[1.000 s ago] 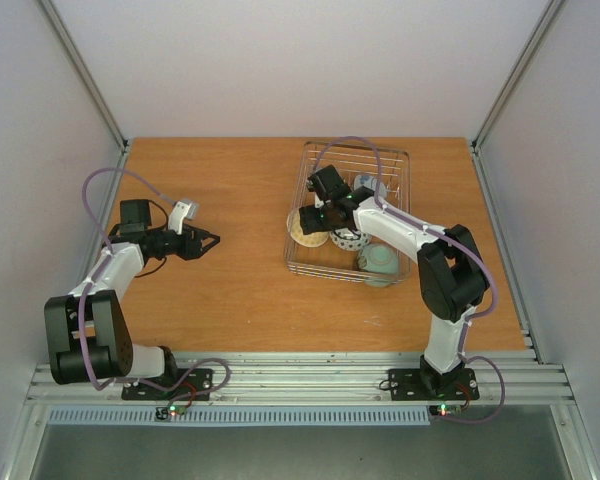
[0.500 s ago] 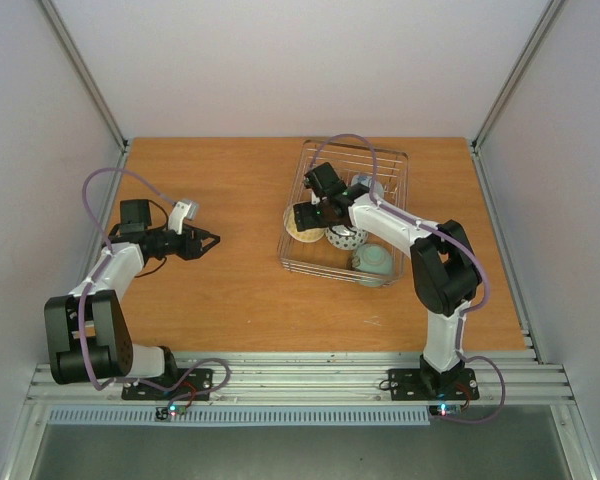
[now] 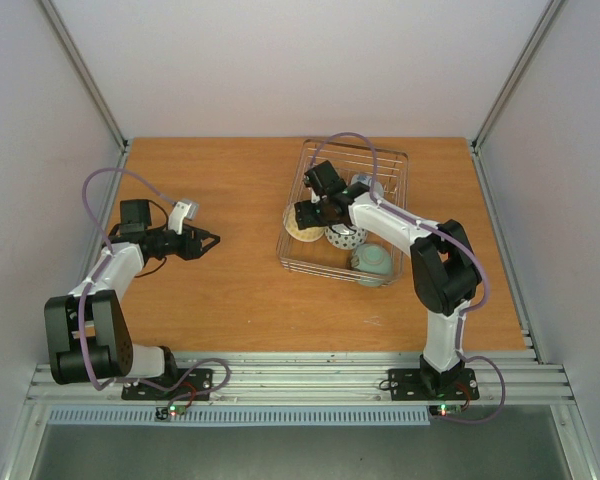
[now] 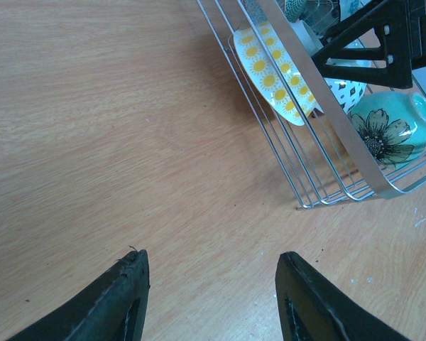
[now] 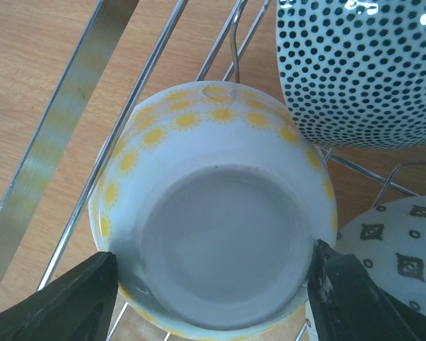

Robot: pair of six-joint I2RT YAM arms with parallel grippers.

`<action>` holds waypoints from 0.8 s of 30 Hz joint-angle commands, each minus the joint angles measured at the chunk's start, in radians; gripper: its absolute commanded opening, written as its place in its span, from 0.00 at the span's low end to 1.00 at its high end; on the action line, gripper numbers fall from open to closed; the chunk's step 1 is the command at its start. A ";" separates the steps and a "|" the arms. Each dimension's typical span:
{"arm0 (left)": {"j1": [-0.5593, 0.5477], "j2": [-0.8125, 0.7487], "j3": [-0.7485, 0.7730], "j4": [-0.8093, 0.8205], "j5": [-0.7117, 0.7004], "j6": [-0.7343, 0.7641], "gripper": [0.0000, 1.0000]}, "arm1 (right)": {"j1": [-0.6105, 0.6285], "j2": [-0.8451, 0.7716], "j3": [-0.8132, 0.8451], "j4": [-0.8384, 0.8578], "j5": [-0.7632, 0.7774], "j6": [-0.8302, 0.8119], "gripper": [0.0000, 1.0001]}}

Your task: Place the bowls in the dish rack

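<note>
Wooden worktop [image 3: 230, 290] is carrying silvery wire dish rack [image 3: 395, 160], upper right. Right tool [image 5: 213, 256] is straddling white yellow-flowered bowl [image 5: 220, 213] inside, grip unclear. Left tool [image 4: 211, 257] is hovering released.

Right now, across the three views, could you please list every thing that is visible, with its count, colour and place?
dish rack: 1, silvery wire, far right part of the table
yellow-flowered bowl: 1, white with yellow flowers, tilted at the rack's left side
dotted bowl: 1, white with dark dots, in the rack beside the yellow-flowered bowl
teal bowl: 1, teal with a dark flower, rack's near corner
diamond-patterned bowl: 1, white with dark diamonds, in the rack beside the dotted bowl
table: 1, orange-brown wood, under everything
left gripper: 1, black, open and empty, over bare wood left of the rack
right gripper: 1, black, inside the rack, one finger on each side of the yellow-flowered bowl; grip unclear
</note>
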 commanded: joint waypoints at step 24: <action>0.007 0.008 -0.001 0.010 0.006 0.024 0.49 | -0.033 0.070 0.100 -0.023 0.066 0.007 0.67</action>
